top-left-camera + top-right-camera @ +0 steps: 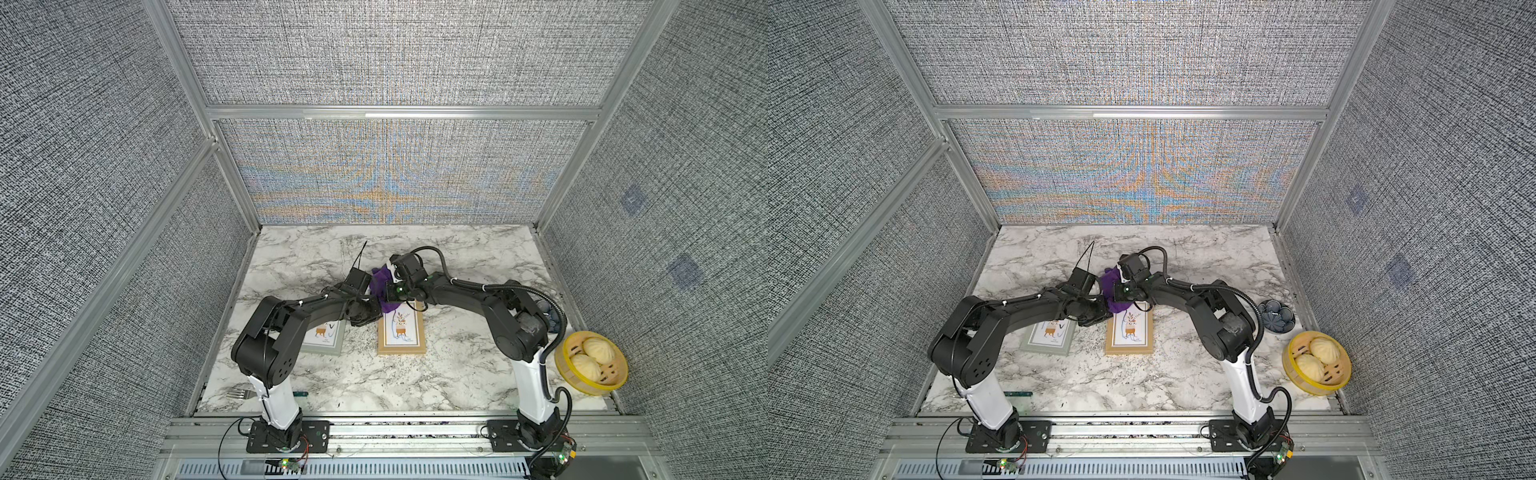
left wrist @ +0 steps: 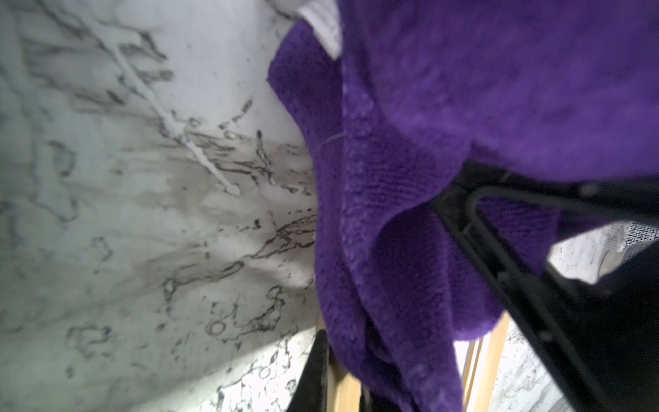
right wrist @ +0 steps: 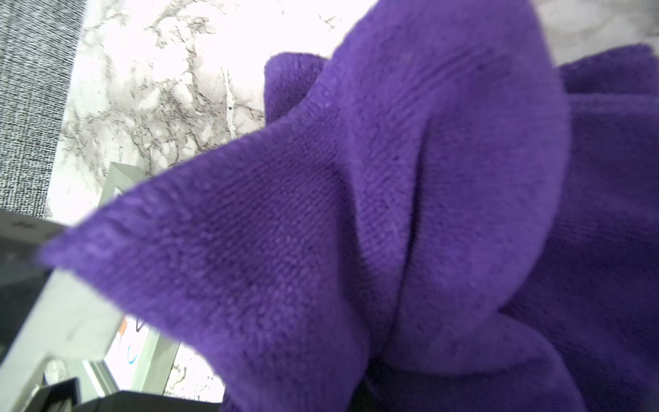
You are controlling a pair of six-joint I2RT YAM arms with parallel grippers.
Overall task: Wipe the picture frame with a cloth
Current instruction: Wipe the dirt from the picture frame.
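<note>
A tan wooden picture frame (image 1: 401,350) lies flat mid-table with a plant print under its glass. The deep purple cloth (image 1: 380,280) hangs bunched over the frame's far end, between my two grippers. My right gripper (image 1: 390,299) is shut on the cloth (image 3: 392,214), which fills the right wrist view and hides the jaws. My left gripper (image 1: 375,316) sits at the frame's far left corner. In the left wrist view a strip of the tan frame (image 2: 344,390) shows between its dark fingers (image 2: 312,374), with the cloth (image 2: 463,107) draped just beyond.
A second, grey-green frame (image 1: 328,341) lies left of the tan one, partly under my left arm. At the right edge stand a bamboo steamer (image 1: 561,365) with two buns and a blue bowl (image 1: 1275,318). A fork (image 1: 241,392) lies front left.
</note>
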